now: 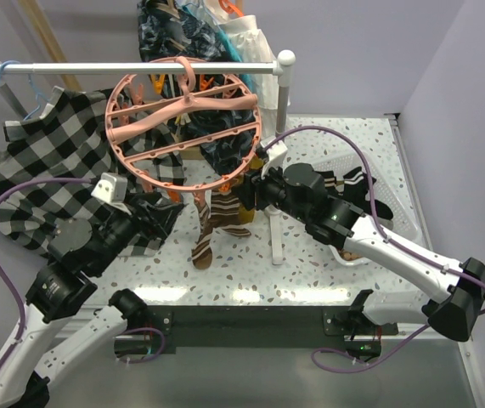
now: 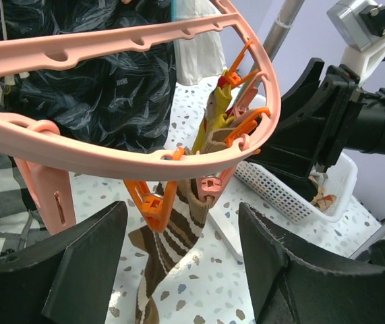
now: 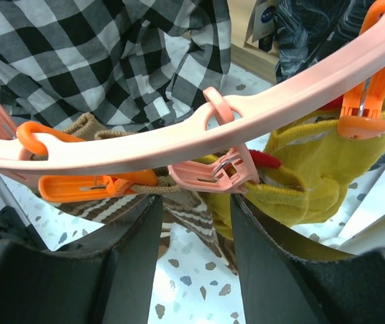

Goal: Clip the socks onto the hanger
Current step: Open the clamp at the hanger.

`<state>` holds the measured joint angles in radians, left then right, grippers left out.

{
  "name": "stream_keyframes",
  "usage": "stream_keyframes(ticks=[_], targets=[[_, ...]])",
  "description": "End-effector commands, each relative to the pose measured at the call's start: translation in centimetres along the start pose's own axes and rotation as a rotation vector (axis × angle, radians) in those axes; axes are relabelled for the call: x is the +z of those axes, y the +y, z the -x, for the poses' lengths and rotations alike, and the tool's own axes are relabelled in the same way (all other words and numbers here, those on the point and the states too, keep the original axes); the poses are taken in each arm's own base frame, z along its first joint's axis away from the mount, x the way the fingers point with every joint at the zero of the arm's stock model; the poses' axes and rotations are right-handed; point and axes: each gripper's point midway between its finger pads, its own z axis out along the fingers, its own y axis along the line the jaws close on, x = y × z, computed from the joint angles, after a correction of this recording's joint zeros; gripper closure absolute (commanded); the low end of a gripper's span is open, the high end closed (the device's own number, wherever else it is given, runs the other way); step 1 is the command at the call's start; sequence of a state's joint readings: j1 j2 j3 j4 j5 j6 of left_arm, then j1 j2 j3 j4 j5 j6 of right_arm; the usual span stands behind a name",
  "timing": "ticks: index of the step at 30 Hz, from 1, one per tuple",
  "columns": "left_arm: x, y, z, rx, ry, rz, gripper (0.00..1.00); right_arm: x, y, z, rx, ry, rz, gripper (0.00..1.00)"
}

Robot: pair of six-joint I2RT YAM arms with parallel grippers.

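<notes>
Terrazzo-speckled white tabletop [image 1: 250, 272] forms the work surface, closed in by pale lilac walls [image 1: 446, 51]. A white rail [image 1: 140, 66] runs across the back, with a black-and-white checkered shirt [image 1: 47, 170] draped at its left and dark patterned garments [image 1: 161, 34] behind it. The salmon-pink ring hanger [image 1: 183, 106] hooks over the rail near the middle. Clipped to its near rim hang a brown striped sock [image 1: 206, 234] and, just beside it, a mustard sock [image 3: 313, 169]. The rail's upright post [image 1: 274, 229] stands just right of the striped sock. A white basket [image 2: 280, 192] sits to the right, partly hidden by the right arm. The left gripper [image 2: 182, 216] sits below the rim, jaws spread. The right gripper [image 3: 195, 202] faces the rim from the opposite side, jaws apart, pinching nothing.
</notes>
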<state>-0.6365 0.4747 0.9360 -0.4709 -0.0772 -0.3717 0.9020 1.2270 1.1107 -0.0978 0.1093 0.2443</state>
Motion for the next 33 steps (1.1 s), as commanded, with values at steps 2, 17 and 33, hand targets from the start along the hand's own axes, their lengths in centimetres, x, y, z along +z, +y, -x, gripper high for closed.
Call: stream_keyframes(ticks=[2, 17, 33], targets=[[1.2, -0.4, 0.5, 0.054, -0.039, -0.03, 0.28, -1.1, 0.5, 3.4, -0.022, -0.094, 0.025, 0.51], [1.6, -1.5, 0.5, 0.032, -0.024, -0.082, 0.26, -0.4, -3.4, 4.7, -0.015, -0.124, -0.119, 0.51], [3.0, -2.1, -1.1, -0.002, 0.012, -0.12, 0.27, -0.3, -4.7, 5.3, -0.012, -0.131, -0.135, 0.51]])
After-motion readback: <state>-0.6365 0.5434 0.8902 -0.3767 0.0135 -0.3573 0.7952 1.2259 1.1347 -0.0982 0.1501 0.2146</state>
